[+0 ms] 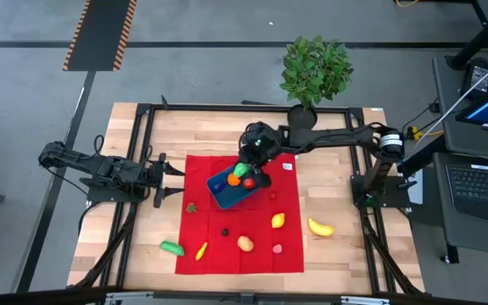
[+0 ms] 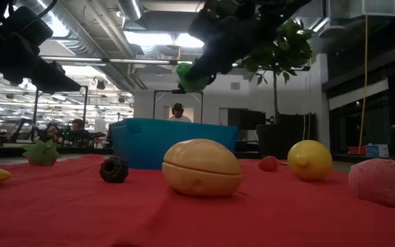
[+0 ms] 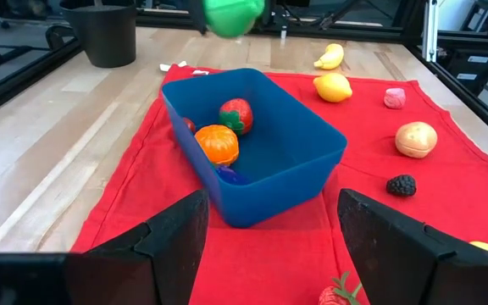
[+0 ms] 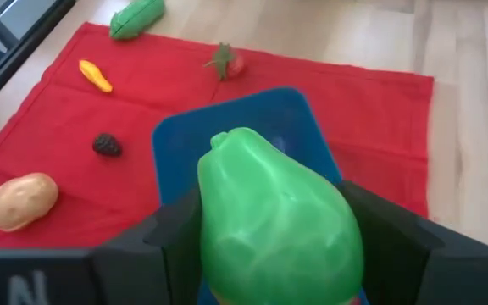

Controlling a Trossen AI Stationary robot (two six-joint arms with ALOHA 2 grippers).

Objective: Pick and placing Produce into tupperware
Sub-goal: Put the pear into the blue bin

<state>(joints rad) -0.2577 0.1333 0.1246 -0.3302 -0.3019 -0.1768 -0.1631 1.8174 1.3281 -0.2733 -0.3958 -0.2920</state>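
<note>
My right pincer gripped a bright green pear above the blue tub, which sat on a red cloth; a yellow lemon lay nearer.

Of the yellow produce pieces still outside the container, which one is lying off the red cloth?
The banana: it rests on bare wood right of the red cloth, while the lemon and small yellow pepper lie on it.

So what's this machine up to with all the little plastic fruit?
It's packing toy produce into the blue container on the red cloth. The right gripper holds a green pear just above the container, which already has a strawberry and an orange in it. The left gripper waits open beside the cloth. A lemon, banana, potato and others still lie outside.
</note>
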